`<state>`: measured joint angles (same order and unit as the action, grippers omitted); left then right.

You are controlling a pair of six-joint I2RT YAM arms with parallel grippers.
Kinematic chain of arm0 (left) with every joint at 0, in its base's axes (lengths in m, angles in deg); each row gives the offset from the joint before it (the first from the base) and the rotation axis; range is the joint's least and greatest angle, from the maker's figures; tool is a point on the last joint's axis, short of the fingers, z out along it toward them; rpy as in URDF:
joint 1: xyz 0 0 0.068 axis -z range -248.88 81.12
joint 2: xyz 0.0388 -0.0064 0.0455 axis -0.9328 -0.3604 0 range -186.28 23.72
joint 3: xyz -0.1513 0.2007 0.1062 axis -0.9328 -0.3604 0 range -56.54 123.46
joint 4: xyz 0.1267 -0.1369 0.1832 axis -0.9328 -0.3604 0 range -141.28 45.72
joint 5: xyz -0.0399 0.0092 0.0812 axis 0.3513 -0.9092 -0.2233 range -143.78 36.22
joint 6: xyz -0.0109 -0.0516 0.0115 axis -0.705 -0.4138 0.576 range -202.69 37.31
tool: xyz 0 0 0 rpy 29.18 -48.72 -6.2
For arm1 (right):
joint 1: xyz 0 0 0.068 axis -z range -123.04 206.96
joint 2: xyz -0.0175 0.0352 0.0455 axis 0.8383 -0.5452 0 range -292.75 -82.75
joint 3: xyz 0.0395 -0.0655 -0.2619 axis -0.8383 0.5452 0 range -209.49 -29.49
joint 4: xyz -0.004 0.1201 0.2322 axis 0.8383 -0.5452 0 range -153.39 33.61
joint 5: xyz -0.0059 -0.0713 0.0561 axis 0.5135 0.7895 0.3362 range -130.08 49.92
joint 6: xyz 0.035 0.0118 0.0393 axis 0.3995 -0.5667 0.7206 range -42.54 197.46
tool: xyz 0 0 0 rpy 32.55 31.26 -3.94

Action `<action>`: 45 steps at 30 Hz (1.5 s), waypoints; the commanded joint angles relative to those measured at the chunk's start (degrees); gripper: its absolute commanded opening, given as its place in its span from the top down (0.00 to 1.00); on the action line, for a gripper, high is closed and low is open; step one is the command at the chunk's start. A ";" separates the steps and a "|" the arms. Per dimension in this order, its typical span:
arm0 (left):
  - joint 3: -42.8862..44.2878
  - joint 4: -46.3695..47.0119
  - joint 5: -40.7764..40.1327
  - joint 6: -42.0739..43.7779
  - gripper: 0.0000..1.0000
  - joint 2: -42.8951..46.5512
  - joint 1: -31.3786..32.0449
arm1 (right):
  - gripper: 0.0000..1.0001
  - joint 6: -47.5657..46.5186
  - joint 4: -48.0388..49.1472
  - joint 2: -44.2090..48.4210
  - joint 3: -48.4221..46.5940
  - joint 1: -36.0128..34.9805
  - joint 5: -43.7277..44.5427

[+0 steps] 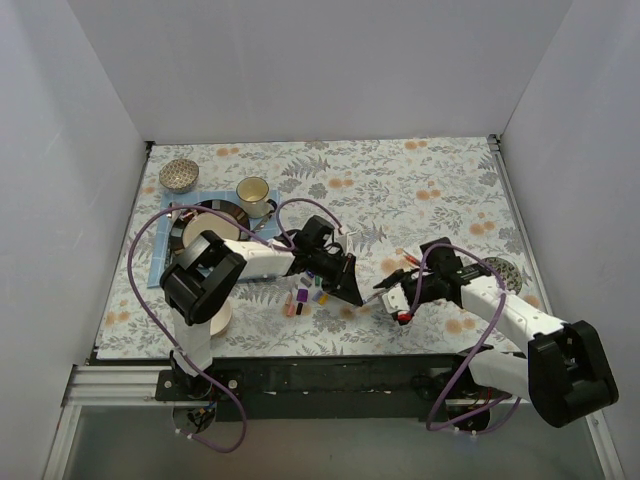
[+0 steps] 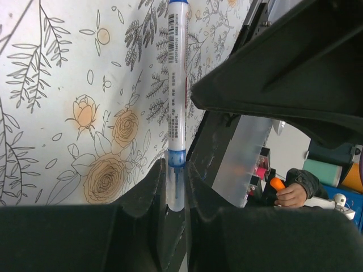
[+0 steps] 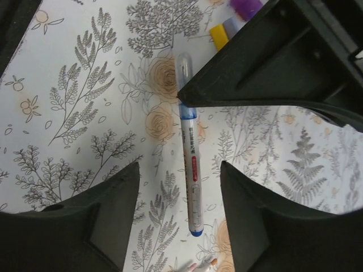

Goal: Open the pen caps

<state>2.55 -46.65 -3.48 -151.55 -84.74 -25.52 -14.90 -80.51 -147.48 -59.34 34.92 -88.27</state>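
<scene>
Two arms meet over the floral bench (image 1: 420, 190) as I watch from the remote station. The left arm (image 1: 250, 258) reaches in from one side of a white-barrelled pen (image 3: 191, 175), and the right arm (image 1: 500, 300) bends in from the other.

Well to the left of the pen and farther back, a stack of plates (image 1: 205, 225), a cup (image 1: 253, 195) and a patterned bowl (image 1: 180, 175) sit grouped near a blue mat (image 1: 160, 258).

The left gripper (image 2: 175, 175) is clenched on the pen's translucent end, just past a blue band. Its fingers (image 2: 153, 187) press in from both sides, and the rest of the barrel runs out away from it over the cloth.

The right gripper (image 3: 179, 170) hangs released over the pen's other half. It has one finger (image 3: 113, 209) on each side of the barrel, with cloth showing in both gaps, and touches nothing I can see.

The pen's free end is blue; I cannot tell whether that is a cap.

Loose pen caps (image 1: 303, 297) lie on the cloth just left of the pen's clamped end. Among them are a yellow cap (image 3: 218, 34) and a purple cap (image 3: 245, 7), close together.
</scene>
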 commanded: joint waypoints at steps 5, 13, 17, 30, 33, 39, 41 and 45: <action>1.73 -2.99 1.73 2.41 1.00 0.10 1.56 | 0.47 -0.55 -1.73 -3.38 -1.88 -3.70 4.76; 1.91 -4.04 3.22 3.38 1.00 0.97 3.14 | 0.65 1.21 0.04 -4.09 -1.97 -5.20 6.08; 1.91 -5.18 3.31 4.34 1.00 1.76 3.49 | 0.76 0.25 -1.01 -3.92 -2.15 -5.64 5.65; -2.49 -24.07 -4.06 12.87 1.00 12.39 3.49 | 0.99 -0.63 3.11 3.91 -0.21 -4.33 15.83; -4.33 -26.01 -6.79 12.87 1.00 15.38 3.49 | 0.99 1.30 4.07 4.70 -0.74 -2.48 16.98; -4.69 -29.09 -10.13 12.70 1.00 18.81 3.49 | 0.99 3.32 4.61 7.68 -1.36 2.88 17.25; -4.51 -30.14 -10.75 12.87 1.00 20.04 3.49 | 0.99 3.15 4.78 9.27 -1.09 4.98 16.46; -4.42 -31.82 -11.98 12.96 1.00 22.06 3.49 | 0.99 2.80 4.61 10.67 -1.09 7.54 16.10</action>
<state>1.44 -57.16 -16.90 -140.68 -67.15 -21.96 -12.49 -77.01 -138.65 -59.71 35.35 -87.28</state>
